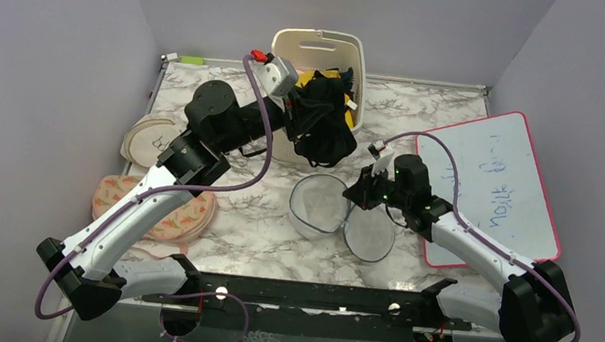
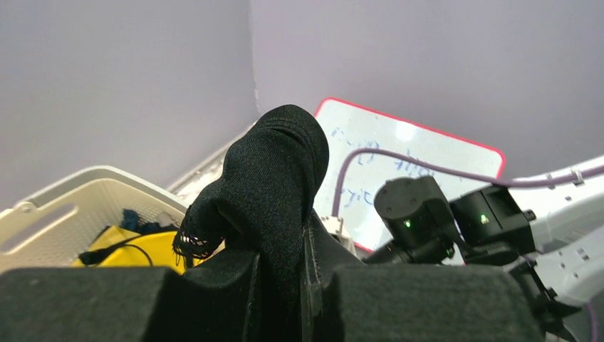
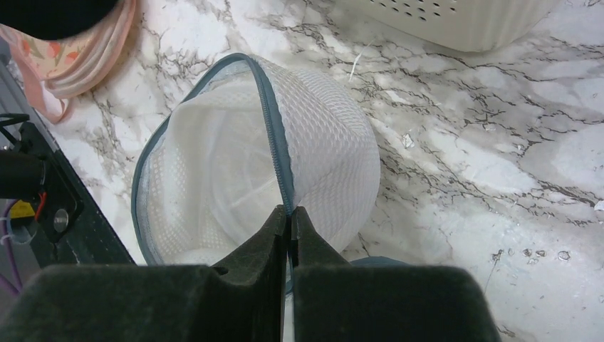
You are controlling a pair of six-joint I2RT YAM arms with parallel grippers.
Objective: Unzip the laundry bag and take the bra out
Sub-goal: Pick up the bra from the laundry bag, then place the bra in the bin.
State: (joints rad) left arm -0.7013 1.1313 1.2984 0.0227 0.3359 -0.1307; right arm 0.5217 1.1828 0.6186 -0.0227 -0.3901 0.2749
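The laundry bag [image 1: 323,205], white mesh with a grey-blue zip trim, lies open at the table's middle, its lid [image 1: 370,234] flapped to the right. In the right wrist view the bag [image 3: 235,164] shows an open white inside. My right gripper [image 1: 359,196] [image 3: 290,214] is shut on the zip trim at the bag's rim. The black bra [image 1: 322,118] hangs from my left gripper [image 1: 295,85] at the front wall of the basket. In the left wrist view the bra [image 2: 274,178] bulges up between the jaws of that gripper [image 2: 306,249], which is shut on it.
A cream slotted basket [image 1: 321,46] [image 2: 64,199] stands at the back with a yellow cloth [image 2: 142,246] inside. A pink-framed whiteboard [image 1: 492,187] lies at the right. A beige round pouch [image 1: 150,140] and a pink floral cloth [image 1: 159,207] lie at the left.
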